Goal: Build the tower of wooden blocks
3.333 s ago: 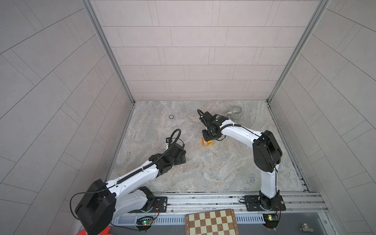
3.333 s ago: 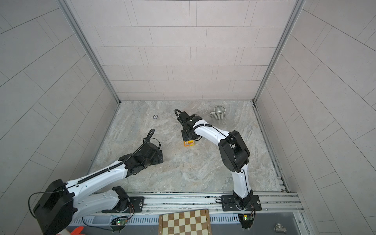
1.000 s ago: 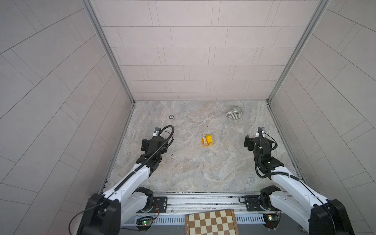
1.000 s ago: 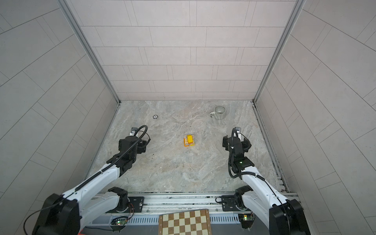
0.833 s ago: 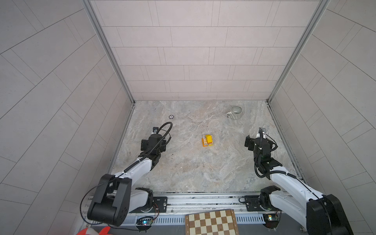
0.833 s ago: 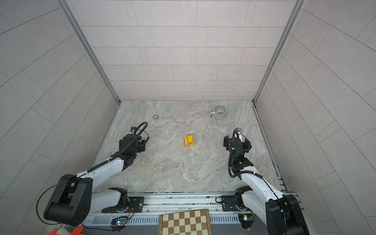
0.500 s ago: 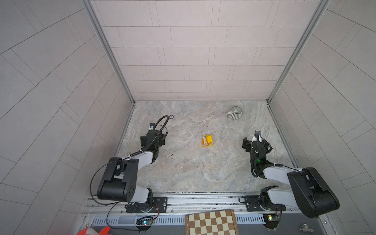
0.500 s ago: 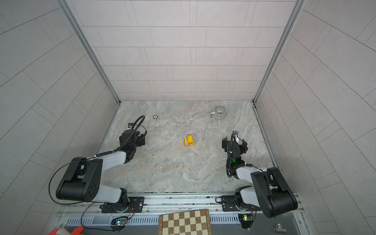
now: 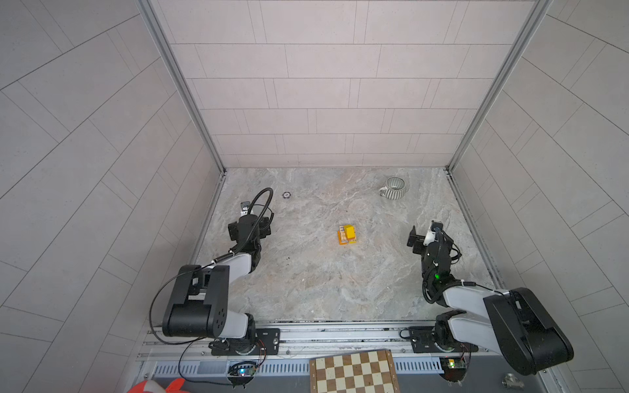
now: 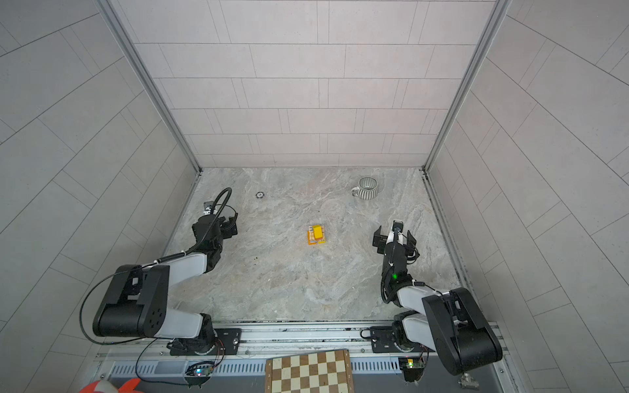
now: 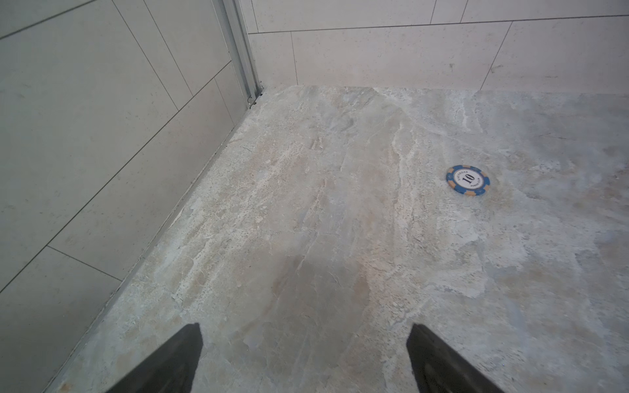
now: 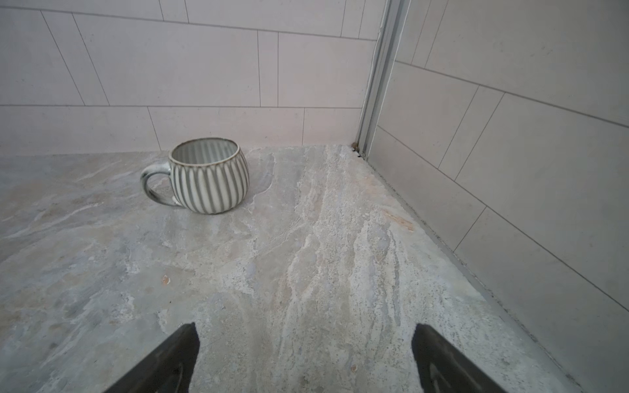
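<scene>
The tower [image 9: 347, 234], topped by a yellow block [image 10: 317, 232], stands at the centre of the table [image 9: 306, 289], touched by neither arm. The left gripper [image 11: 304, 326] at its 9 o'clock and the right gripper [image 12: 304, 325] at its 3 o'clock are spread, empty and well apart from it. No loose blocks show, so stacking appears finished. The next move calls only for staying clear.

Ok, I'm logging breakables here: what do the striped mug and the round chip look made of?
The mug: probably glazed ceramic; glossy sheen, ribbed grey-and-white stripes. The chip: likely plastic or clay composite, hard to tell; matte blue rim with tan inserts, printed white centre reading 10.
</scene>
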